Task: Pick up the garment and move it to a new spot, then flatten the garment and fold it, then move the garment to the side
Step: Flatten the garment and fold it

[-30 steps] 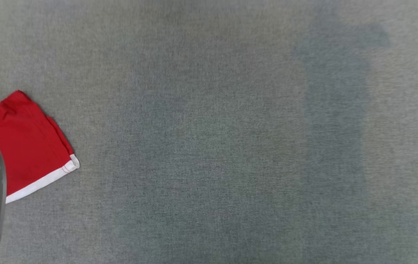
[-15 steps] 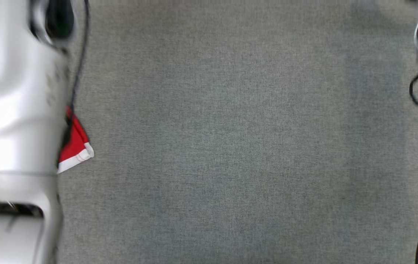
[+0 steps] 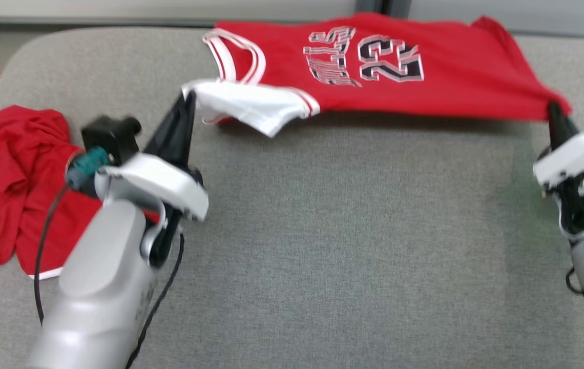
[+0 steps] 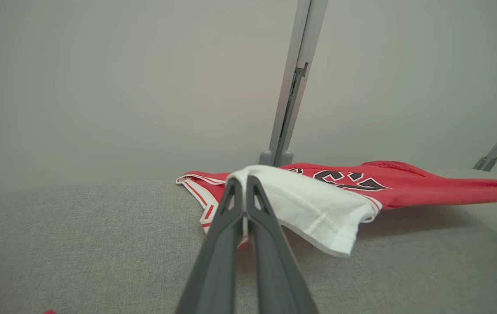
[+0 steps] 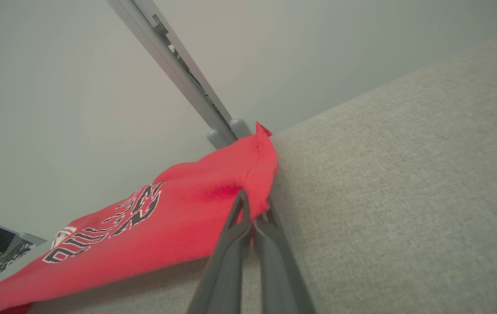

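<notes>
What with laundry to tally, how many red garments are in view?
2. A jersey stretched between the left gripper and right gripper at the far edge; a crumpled garment at the robot's left, partly behind its arm.

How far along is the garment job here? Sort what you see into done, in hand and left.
Done: the jersey is picked up. In hand: the left gripper and right gripper, both shut on its corners, hold it stretched over the grey surface. Left: laying it flat, folding, moving it aside.
</notes>
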{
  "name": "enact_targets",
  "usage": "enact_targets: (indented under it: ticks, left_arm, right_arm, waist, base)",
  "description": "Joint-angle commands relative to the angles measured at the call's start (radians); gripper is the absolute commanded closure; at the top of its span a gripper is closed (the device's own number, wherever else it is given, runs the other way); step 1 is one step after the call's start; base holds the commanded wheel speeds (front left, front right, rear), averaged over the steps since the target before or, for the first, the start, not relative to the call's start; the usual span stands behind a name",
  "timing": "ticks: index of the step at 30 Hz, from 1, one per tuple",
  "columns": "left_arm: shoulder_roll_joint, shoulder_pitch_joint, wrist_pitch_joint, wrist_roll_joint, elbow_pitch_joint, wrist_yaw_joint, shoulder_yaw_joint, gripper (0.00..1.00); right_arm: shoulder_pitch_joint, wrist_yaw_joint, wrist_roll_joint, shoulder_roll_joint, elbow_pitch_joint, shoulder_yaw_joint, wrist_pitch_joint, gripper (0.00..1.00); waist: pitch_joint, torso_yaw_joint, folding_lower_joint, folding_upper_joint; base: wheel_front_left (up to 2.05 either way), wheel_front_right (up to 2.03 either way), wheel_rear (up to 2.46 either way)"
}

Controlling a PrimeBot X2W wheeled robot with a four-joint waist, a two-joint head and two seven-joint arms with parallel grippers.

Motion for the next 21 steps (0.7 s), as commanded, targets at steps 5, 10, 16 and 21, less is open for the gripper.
enact_targets:
  ticks: [5, 10, 16, 21]
  left_arm:
    - [0.053, 0.105, -0.005, 0.001, -0.001, -0.001, -0.107, 1.0]
    - [0.085, 0.182, 0.004, -0.039, 0.0, -0.001, -0.195, 1.0]
    - [0.132, 0.248, 0.077, -0.104, -0.032, -0.001, -0.279, 1.0]
    - [0.202, 0.285, 0.178, -0.18, -0.11, -0.001, -0.347, 1.0]
  right_arm:
    - [0.114, 0.0, 0.048, -0.037, 0.017, 0.04, 0.049, 1.0]
    - [0.188, 0.0, 0.07, -0.073, -0.008, 0.107, 0.108, 1.0]
    - [0.261, 0.0, 0.081, -0.125, -0.056, 0.196, 0.156, 1.0]
    - [0.3, 0.0, 0.099, -0.162, -0.091, 0.258, 0.192, 1.0]
  waist:
    - [-0.109, -0.003, 0.0, -0.0001]
    - [-0.17, -0.018, 0.0, -0.0001]
    - [-0.229, -0.025, 0.0, -0.0001]
    - [-0.261, -0.027, 0.0, -0.0001]
  base:
    - [0.0, 0.0, 0.0]
    - [0.0, 0.0, 0.0]
    - [0.0, 0.0, 0.0]
    - [0.0, 0.0, 0.0]
